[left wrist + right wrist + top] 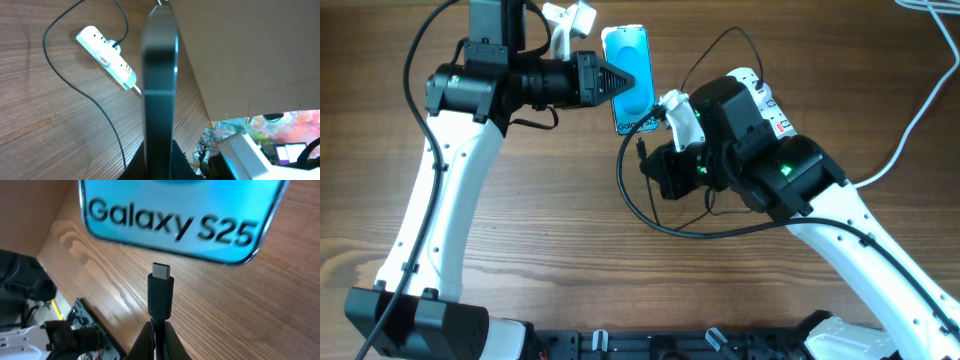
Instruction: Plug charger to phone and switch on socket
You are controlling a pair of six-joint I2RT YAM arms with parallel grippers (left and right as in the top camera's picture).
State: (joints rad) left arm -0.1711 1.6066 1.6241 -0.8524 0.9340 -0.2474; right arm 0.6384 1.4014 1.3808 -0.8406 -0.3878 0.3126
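Note:
My left gripper (630,82) is shut on the phone (625,48), holding it above the table with its teal screen facing up. In the left wrist view the phone (160,70) shows edge-on between the jaws (160,160). My right gripper (645,155) is shut on the charger (628,195) just behind its black connector. In the right wrist view the connector tip (161,290) stands above the jaws (160,330), a short gap below the phone's bottom edge (175,222) with "Galaxy S25" text. The socket (107,55) lies on the table with the black cable plugged in; overhead it (772,108) is mostly hidden under my right arm.
The thick white cord (920,100) runs from the socket to the far right edge. The black cable loops on the wood (100,112) below and left of my right gripper. A brown cardboard surface (250,55) fills the upper right of the left wrist view.

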